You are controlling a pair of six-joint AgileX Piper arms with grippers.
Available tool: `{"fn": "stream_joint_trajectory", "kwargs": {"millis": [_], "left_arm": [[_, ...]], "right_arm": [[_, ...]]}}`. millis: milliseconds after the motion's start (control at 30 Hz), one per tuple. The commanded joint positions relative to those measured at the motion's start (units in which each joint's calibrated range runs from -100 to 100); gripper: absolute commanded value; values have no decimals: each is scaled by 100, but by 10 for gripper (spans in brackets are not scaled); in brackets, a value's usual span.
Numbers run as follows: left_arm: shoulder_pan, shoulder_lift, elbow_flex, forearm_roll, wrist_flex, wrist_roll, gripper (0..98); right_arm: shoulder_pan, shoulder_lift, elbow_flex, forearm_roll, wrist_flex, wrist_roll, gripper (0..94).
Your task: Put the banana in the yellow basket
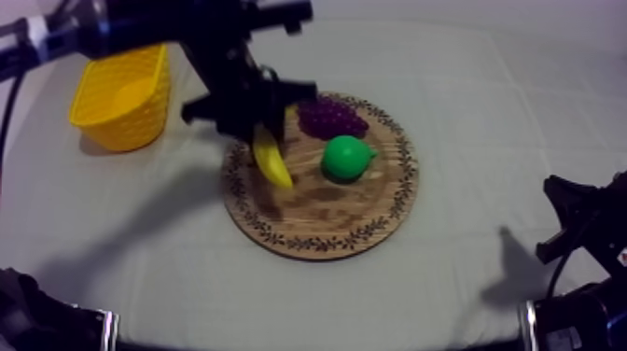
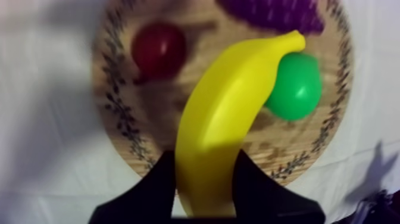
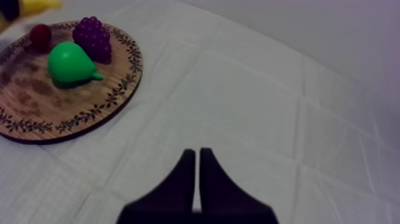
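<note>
Yellow toy banana (image 1: 271, 161): clamped around its middle between the black fingers of the left gripper (image 1: 264, 129), hanging over the left part of the round wooden board (image 1: 327, 213).

Green pear (image 1: 345, 157): on the board, just right of the banana.

Purple grapes (image 1: 333, 117): at the board's far edge.

Small red fruit (image 2: 158, 49): on the board, apart from the banana.

Yellow basket (image 1: 140, 117): far left on the cloth, well apart from the board, open side up.

Right gripper (image 3: 197, 173): fingers together on nothing, low at the near right over bare cloth.

Step in hand, as judged: carrying the banana to the basket. It should rise clear of the board before swinging left. The clamp wants to be firm, since the free ends could sway. Release should come only once the banana is over the basket's rim.

Hard to make out: whether the banana's lower tip touches the wood. The arm hides the board's far left rim in the top view. One end is cut off in the left wrist view.
</note>
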Motion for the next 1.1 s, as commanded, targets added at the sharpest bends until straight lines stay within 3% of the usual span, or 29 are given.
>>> {"fn": "stream_joint_trajectory", "kwargs": {"millis": [0,233,400,733,1067], "left_arm": [[-244,-258,-669,-155,451,-35,345],[-1045,-701,-1795,-567,1451,-174,352],[-1740,-692,-2150,-716,1648,-417,352],[-2611,-173,-1823,-941,1467,-679,351],[-2897,516,-1610,-941,946,-785,354]], "right_arm": [[1,-4,-3,-2,-2,2,5],[1,-4,-3,-2,-2,2,5],[1,-4,-3,-2,-2,2,5],[1,-4,-3,-2,-2,2,5],[1,-4,-3,-2,-2,2,5]]}}
